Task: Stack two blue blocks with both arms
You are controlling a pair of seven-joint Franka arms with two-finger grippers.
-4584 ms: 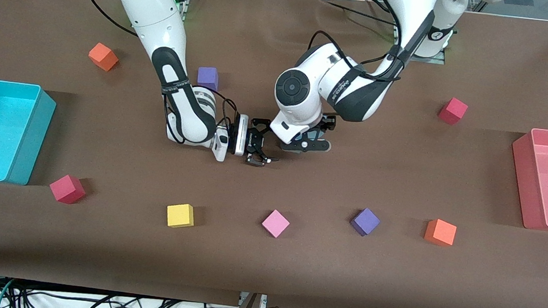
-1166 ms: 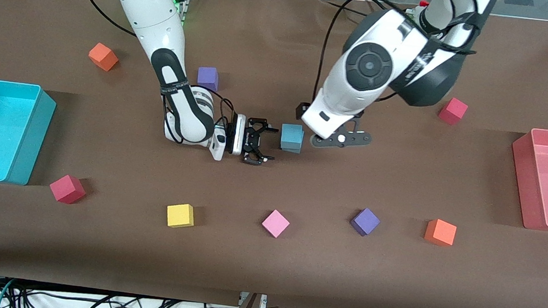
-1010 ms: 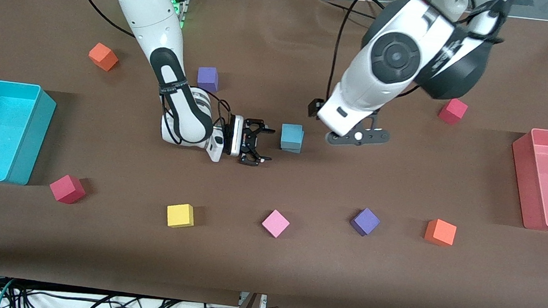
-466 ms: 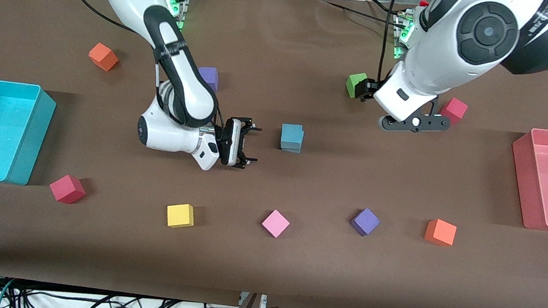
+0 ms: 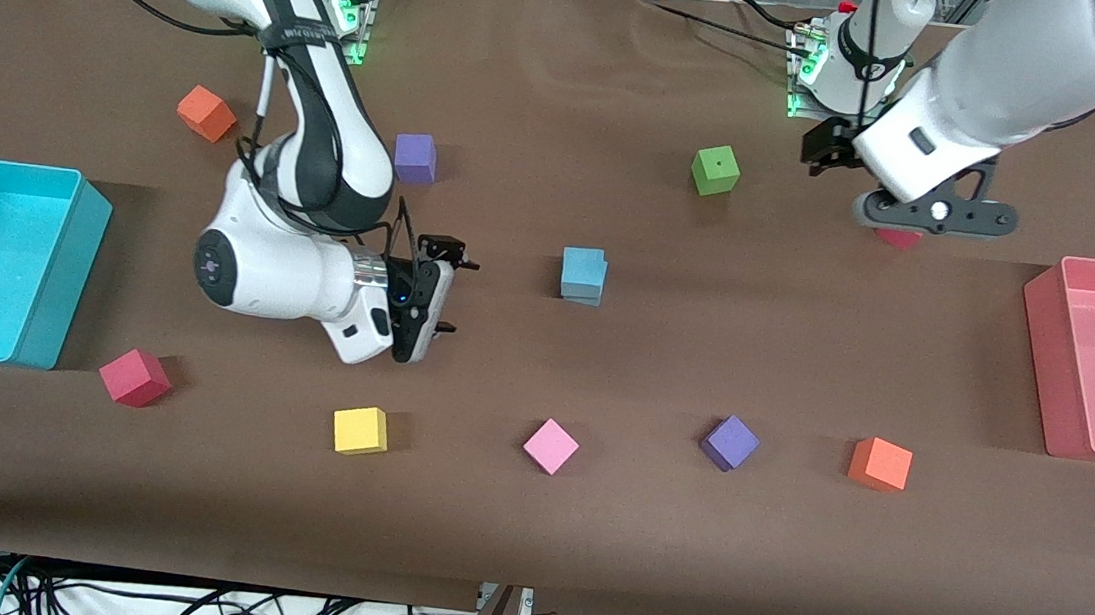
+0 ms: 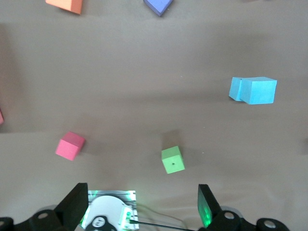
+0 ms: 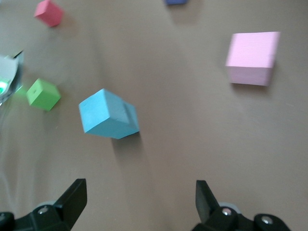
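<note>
The two blue blocks (image 5: 584,267) stand as a stack at the table's middle, the upper one slightly turned on the lower. No gripper touches them. The stack also shows in the left wrist view (image 6: 253,90) and in the right wrist view (image 7: 108,114). My right gripper (image 5: 448,295) is open and empty, raised off to the side of the stack toward the right arm's end; in its wrist view (image 7: 141,202) only bare table lies between the jaws. My left gripper (image 5: 826,149) is open and empty, raised over the table by the left arm's base (image 6: 111,219), well away from the stack.
A green cube (image 5: 715,170), a purple cube (image 5: 415,156) and an orange cube (image 5: 206,112) lie farther from the camera. Red (image 5: 134,376), yellow (image 5: 360,429), pink (image 5: 550,445), purple (image 5: 729,442) and orange (image 5: 880,463) cubes lie nearer. A cyan bin (image 5: 60,261) and a pink bin (image 5: 1041,345) stand at the ends.
Both grippers have drawn away from the stack: the left rose and swung back toward its base, uncovering the green cube; the right rose and moved toward the right arm's end. The stack stayed still.
</note>
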